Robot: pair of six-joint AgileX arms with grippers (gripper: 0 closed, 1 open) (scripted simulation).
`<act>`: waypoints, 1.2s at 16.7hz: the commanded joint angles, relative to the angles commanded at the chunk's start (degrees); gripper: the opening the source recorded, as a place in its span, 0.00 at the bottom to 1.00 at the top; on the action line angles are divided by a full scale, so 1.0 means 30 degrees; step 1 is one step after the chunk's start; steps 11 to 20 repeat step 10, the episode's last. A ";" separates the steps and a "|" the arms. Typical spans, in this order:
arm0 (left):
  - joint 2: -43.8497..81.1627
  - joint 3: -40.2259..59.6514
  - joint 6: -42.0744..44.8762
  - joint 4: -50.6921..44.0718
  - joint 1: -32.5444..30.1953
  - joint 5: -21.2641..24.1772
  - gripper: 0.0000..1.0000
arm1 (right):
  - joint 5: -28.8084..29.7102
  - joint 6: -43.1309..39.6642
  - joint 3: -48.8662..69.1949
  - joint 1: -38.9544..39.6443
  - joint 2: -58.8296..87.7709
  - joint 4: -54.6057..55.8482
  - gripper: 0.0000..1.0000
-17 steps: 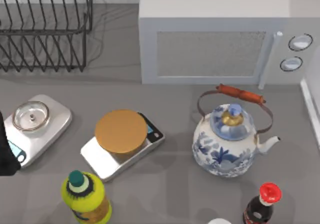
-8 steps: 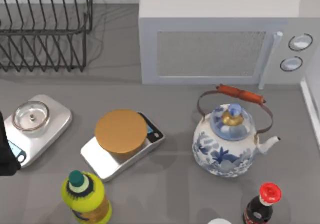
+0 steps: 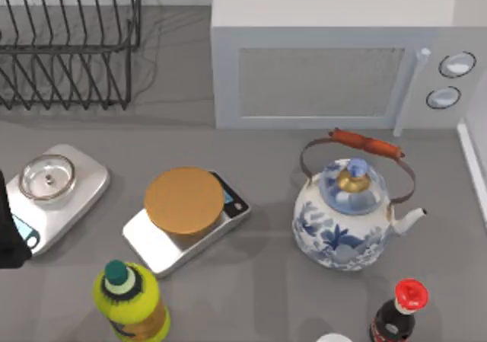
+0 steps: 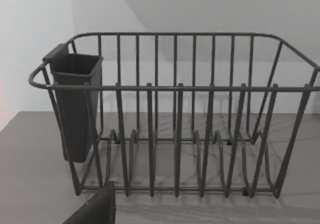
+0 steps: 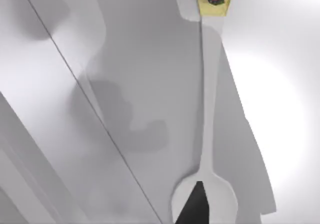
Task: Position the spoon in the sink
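We are hanging our right gripper (image 5: pixel 196 210) just above the smooth white sink (image 5: pixel 75 109). The long white spoon with a red-and-yellow handle tip (image 5: pixel 207 84) is stretching across that sink, likely ready for setting down. Whether we are clasping it, we cannot tell. Our left arm (image 3: pixel 7 235) is idling.

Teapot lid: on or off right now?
On. The blue-and-white lid with its gold knob sits atop the upright teapot, under the raised handle, in the top view.

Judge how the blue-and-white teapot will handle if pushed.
The teapot looks like glazed ceramic, so it is probably heavy, slippery and fragile. Its lid merely sits on top and might shift. The wide round body should slide rather than tip.
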 joint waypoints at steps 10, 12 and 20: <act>0.0000 0.0000 0.0000 0.0000 0.0000 0.0000 1.00 | 0.0000 0.0000 0.0000 0.0000 0.0000 0.0000 1.00; 0.0000 0.0000 0.0000 0.0000 0.0000 0.0000 1.00 | 0.0000 0.0000 0.0000 0.0000 0.0000 0.0000 1.00; 0.0000 0.0000 0.0000 0.0000 0.0000 0.0000 1.00 | 0.0000 0.0000 0.0000 0.0000 0.0000 0.0000 1.00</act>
